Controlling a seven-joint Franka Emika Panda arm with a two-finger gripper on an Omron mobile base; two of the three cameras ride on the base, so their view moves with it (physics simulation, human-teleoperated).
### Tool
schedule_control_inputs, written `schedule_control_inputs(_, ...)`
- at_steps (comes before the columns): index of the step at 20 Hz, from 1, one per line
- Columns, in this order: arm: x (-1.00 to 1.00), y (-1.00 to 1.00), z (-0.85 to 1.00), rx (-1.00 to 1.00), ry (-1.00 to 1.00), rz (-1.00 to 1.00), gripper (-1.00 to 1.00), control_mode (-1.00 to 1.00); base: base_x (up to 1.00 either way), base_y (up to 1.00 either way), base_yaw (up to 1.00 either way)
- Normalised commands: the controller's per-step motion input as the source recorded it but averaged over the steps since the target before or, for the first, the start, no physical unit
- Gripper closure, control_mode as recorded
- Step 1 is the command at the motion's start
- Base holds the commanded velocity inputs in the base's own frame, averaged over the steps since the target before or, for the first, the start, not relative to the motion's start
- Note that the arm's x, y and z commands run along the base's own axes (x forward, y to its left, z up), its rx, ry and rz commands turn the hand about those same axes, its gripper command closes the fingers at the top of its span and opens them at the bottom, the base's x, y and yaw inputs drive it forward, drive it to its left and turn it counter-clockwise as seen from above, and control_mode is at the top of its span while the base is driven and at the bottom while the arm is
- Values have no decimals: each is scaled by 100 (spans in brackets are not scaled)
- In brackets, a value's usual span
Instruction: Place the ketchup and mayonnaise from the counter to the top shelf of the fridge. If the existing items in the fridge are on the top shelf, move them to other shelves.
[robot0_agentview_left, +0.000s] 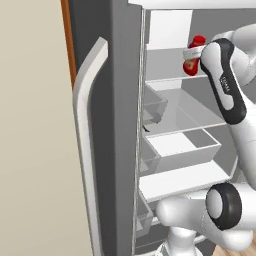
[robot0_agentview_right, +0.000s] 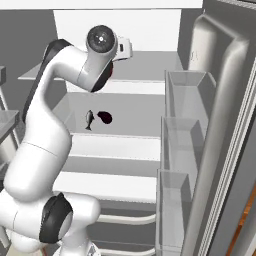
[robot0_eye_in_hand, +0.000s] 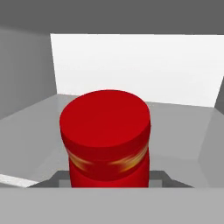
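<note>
Hand view puts the ketchup (robot0_eye_in_hand: 105, 140) right in front of me: a red bottle with a flat red cap and a yellowish band below it, seen from its cap end, with my gripper (robot0_eye_in_hand: 105, 186) clenched on its body. My finger tips show on each side of the bottle. Beyond the bottle lie the pale grey floor of the top shelf (robot0_eye_in_hand: 175, 127) and the bright white back wall (robot0_eye_in_hand: 131, 65) of the fridge.

From the left base view, my forearm reaches past the open fridge door (robot0_agentview_left: 110, 125) with its long curved handle (robot0_agentview_left: 87, 130), and the ketchup (robot0_agentview_left: 192, 60) sits at top-shelf level, partly behind my wrist. On the shelf below, in the right base view, rest a small fish (robot0_agentview_right: 89, 119) and a dark red item (robot0_agentview_right: 105, 117), just beside each other. Clear door bins (robot0_agentview_right: 185, 100) line the right door.
</note>
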Motion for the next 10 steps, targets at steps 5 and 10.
schedule_control_inputs(5,87,-2,0,0,6,0,100,-100,0,0,0)
schedule_control_inputs(10,80,-3,-1,2,5,0,100,-100,0,0,0)
